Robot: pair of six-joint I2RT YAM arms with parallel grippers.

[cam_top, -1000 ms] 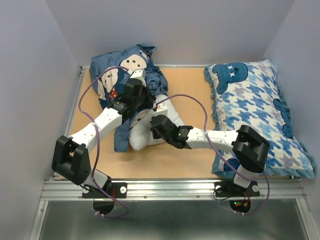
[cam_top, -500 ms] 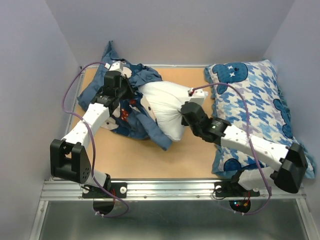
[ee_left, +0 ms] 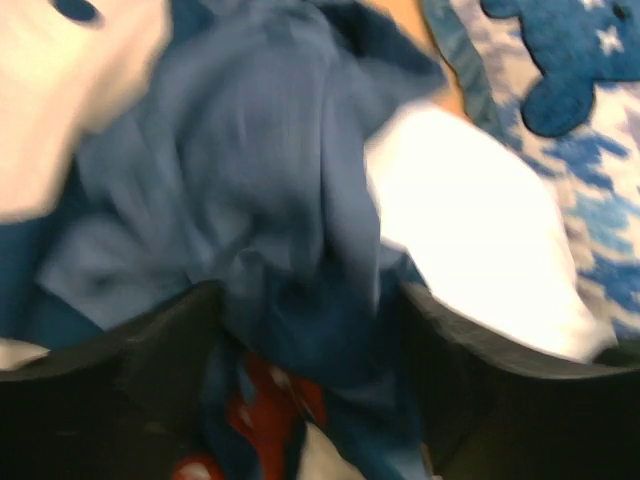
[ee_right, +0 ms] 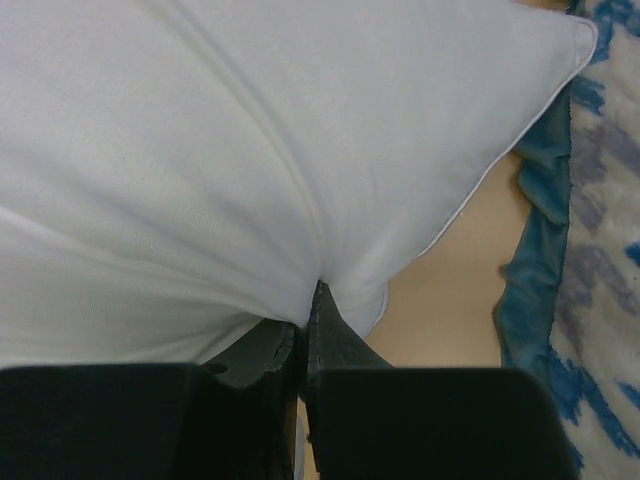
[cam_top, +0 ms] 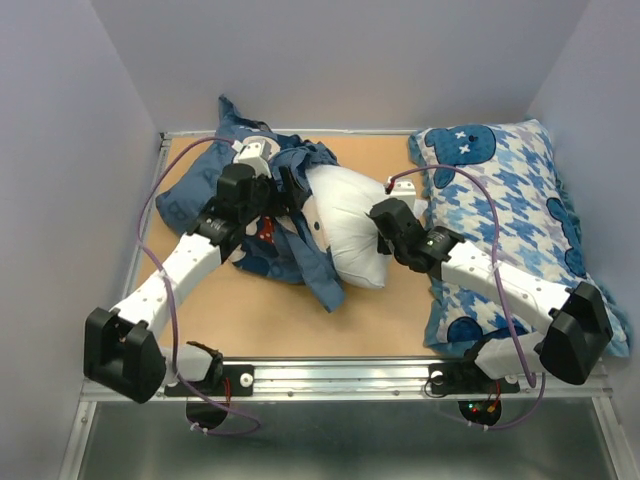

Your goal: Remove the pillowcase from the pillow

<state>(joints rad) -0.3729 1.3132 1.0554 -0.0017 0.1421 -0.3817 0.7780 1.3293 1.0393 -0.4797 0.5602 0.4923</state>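
Left arm: I had it stretched from the near-left corner of the bench (cam_top: 400,300) diagonally toward the far middle, wrist low over bunched cloth.
Left gripper (ee_left: 310,330): fingers spread wide and released. Loose folds of the pillowcase (cam_top: 200,195) lay between them, nothing pinched that I could see, though that view was blurred.
Right arm: elbow out over the houndstooth pillow (cam_top: 510,200) by the right edge, forearm reaching left.
Right gripper (ee_right: 303,325): clenched tight on a pinch of the pillow (cam_top: 345,215), near its right corner.
Pillowcase: heaped at the far-left part of the bench, one flap trailing toward the middle.
Pillow: mid-bench, mostly bare, left end against the case.
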